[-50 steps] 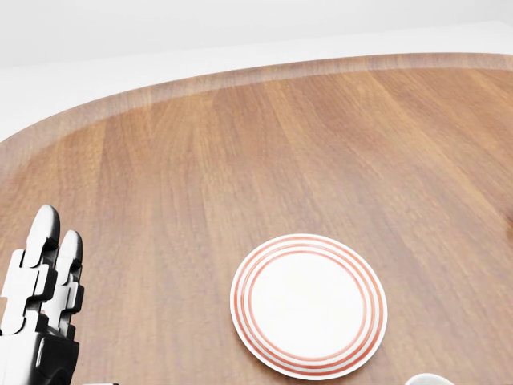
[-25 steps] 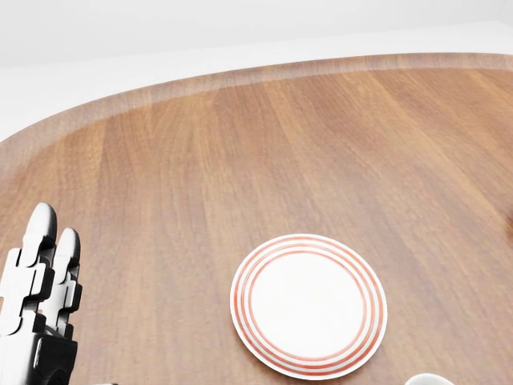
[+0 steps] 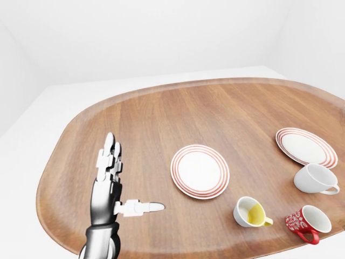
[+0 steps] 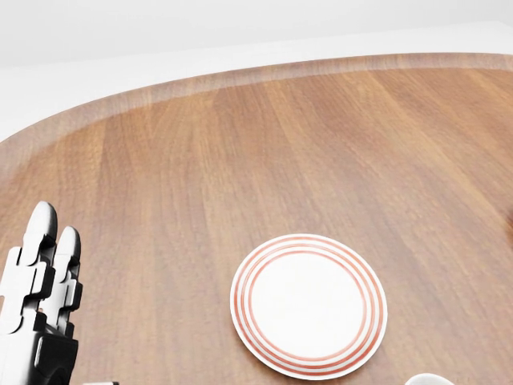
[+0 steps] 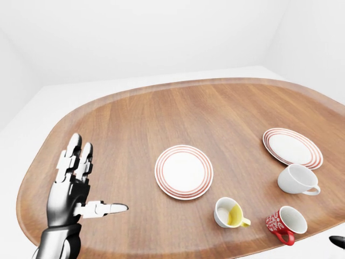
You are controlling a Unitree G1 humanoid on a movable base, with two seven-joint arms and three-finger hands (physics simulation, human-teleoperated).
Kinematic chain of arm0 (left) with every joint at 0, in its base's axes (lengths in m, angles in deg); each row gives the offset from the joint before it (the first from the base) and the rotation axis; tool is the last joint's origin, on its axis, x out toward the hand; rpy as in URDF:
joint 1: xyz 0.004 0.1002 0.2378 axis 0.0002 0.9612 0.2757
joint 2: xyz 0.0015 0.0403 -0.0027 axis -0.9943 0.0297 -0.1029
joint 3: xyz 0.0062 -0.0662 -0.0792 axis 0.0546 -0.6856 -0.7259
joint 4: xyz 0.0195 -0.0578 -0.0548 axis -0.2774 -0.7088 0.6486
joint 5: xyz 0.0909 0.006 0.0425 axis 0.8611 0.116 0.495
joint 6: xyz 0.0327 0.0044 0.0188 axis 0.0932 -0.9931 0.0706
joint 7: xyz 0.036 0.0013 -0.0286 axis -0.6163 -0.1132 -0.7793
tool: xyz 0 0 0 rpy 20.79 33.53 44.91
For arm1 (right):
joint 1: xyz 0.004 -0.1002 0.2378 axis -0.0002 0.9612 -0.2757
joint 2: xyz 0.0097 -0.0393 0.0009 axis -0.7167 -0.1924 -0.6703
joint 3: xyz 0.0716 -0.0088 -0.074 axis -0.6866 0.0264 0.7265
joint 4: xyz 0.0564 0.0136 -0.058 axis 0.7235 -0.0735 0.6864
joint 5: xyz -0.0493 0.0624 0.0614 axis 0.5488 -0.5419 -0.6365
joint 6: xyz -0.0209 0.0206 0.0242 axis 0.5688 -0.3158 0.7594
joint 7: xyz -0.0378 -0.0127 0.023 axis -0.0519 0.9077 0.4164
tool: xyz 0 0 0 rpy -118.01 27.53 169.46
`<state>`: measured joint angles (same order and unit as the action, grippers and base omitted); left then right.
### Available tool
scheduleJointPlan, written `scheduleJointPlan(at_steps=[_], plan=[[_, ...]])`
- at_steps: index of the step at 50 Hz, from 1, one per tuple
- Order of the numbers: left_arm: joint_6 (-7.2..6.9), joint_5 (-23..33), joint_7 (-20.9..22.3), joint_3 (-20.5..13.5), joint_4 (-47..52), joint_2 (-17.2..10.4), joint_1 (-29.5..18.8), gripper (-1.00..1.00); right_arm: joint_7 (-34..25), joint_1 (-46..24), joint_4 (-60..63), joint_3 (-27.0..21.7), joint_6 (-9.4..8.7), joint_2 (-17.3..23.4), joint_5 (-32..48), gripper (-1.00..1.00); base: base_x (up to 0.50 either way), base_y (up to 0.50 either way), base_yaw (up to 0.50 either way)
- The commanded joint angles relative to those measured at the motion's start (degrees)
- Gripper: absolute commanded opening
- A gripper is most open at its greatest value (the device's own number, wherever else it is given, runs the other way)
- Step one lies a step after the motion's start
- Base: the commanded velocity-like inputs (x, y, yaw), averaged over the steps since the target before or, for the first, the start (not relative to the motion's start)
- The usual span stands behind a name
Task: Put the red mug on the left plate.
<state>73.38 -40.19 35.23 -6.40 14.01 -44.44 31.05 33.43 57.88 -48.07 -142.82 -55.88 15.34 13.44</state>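
On the wide worktop (image 3: 161, 118) the left plate (image 3: 200, 171) waits bare, my left hand (image 3: 109, 181) hovers with fingers spread and holding nothing, and the red mug (image 5: 285, 223), tipped at the near right edge, needs my right hand.

Probably a simulated dining setup: wooden table (image 3: 178, 116), blank white walls.

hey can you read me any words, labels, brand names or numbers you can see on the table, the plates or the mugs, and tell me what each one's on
None: no readable text shows in any view.
Red mug: a white pattern on its side, too small to tell whether it holds letters.
Left plate and right plate: only red rings.
White mug and yellow-lined mug: plain.
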Motion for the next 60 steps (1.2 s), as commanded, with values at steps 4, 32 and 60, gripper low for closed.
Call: scheduleJointPlan(at_steps=[4,32,60], plan=[[0.00,-0.2,0.1,-0.3,-0.3,0.1,-0.3,1.00,8.5,-1.9,-3.5,2.9,0.04,2.3,-0.6,1.00,0.00,0.00,0.00],[0.00,-0.2,0.4,-0.4,0.0,0.2,0.0,1.00,11.3,-0.8,-11.5,12.4,5.90,0.7,1.0,1.00,0.00,0.00,0.00],[0.00,0.1,0.2,-0.1,0.3,0.1,-0.7,1.00,17.6,-5.9,-25.9,19.2,6.41,7.7,-1.4,1.00,0.00,0.00,0.00]])
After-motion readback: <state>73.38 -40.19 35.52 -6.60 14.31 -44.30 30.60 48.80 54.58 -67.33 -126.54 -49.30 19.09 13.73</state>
